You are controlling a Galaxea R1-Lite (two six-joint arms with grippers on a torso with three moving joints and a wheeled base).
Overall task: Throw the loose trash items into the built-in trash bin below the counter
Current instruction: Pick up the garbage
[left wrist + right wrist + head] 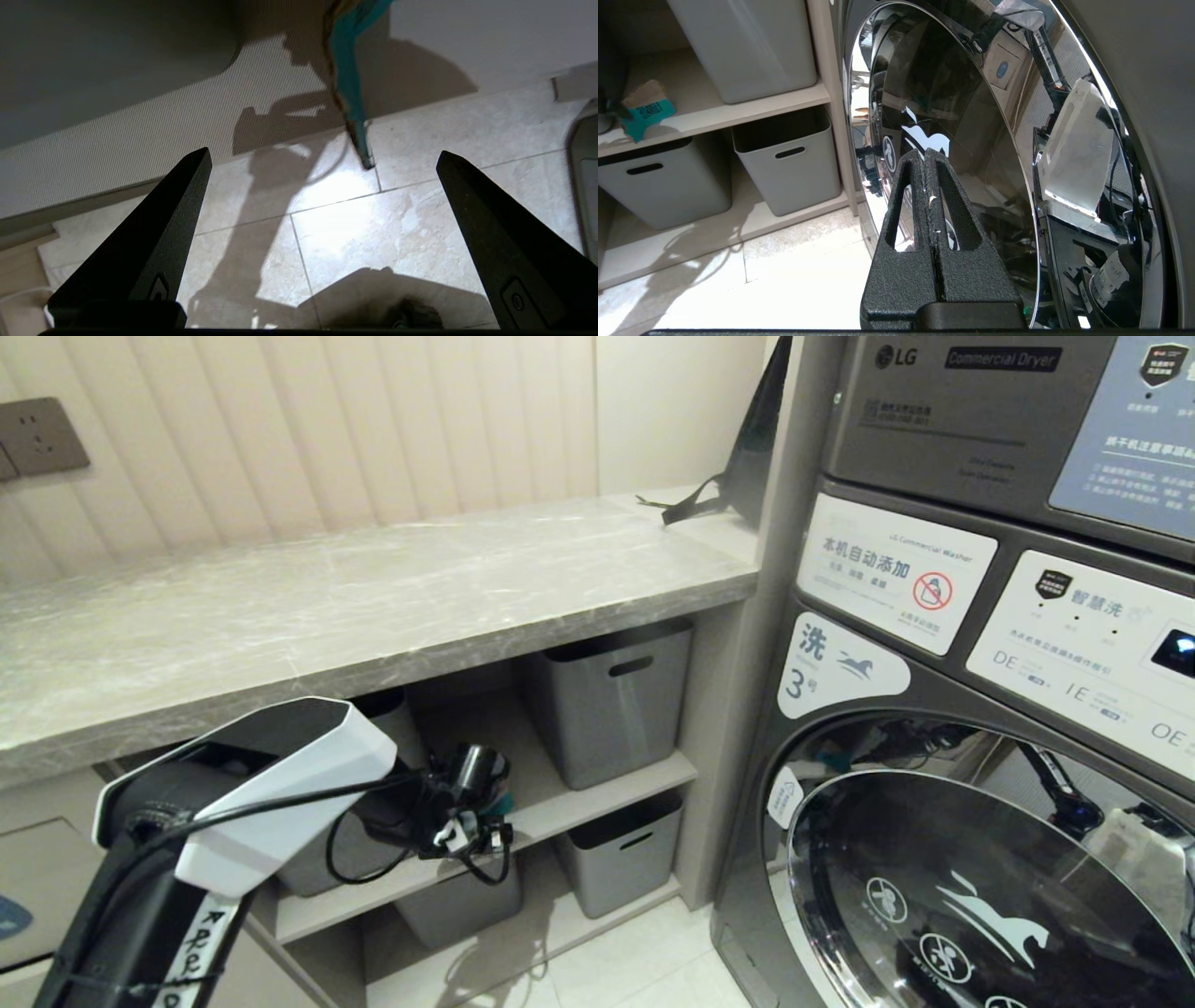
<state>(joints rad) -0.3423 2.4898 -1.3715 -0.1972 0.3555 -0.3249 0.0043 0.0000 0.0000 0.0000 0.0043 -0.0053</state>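
1. Left gripper (322, 158): 2 matte black wedge fingers spread wide, empty, below the counter (373, 588) front edge.
2. Torn teal paper scrap (644, 114) lies at the shelf (738, 107) edge.
3. Right gripper (927, 156): textured fingers pressed together.

Left claw (471, 821) before grey tubs (611, 705)

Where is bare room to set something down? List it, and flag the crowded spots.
Free: the counter from its left end to the black strapped bag by the dryer; the floor tiles between the shelves and the washer. Crowded: those shelves, filled by grey tubs, with the open left gripper in front.
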